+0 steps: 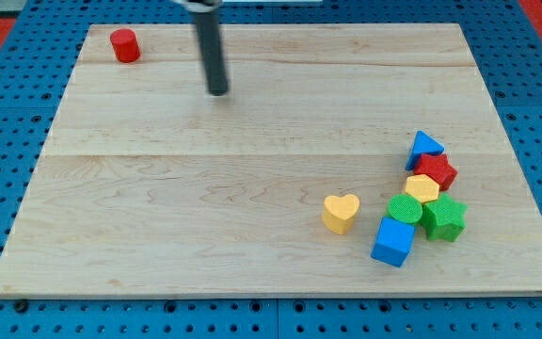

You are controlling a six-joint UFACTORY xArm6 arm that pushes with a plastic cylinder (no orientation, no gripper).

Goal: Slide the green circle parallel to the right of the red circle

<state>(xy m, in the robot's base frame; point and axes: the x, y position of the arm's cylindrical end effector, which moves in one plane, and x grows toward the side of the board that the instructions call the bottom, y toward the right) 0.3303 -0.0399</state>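
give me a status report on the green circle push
My tip near view's top, far from the cluster. Green circle unmoved at lower right, packed among blocks. Red circle top left.

Two red blocks [125,45] [436,171], two yellow [341,213] [422,188], two green [404,209] [443,217], two blue [426,146] [393,242].

Rod upright, my tip [217,92] on board.

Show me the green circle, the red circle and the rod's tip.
green circle [404,208], camera view, on its ribbed top face
red circle [125,44], camera view, middle of the cylinder
my tip [217,92], camera view, very end of the rod, far from the blocks
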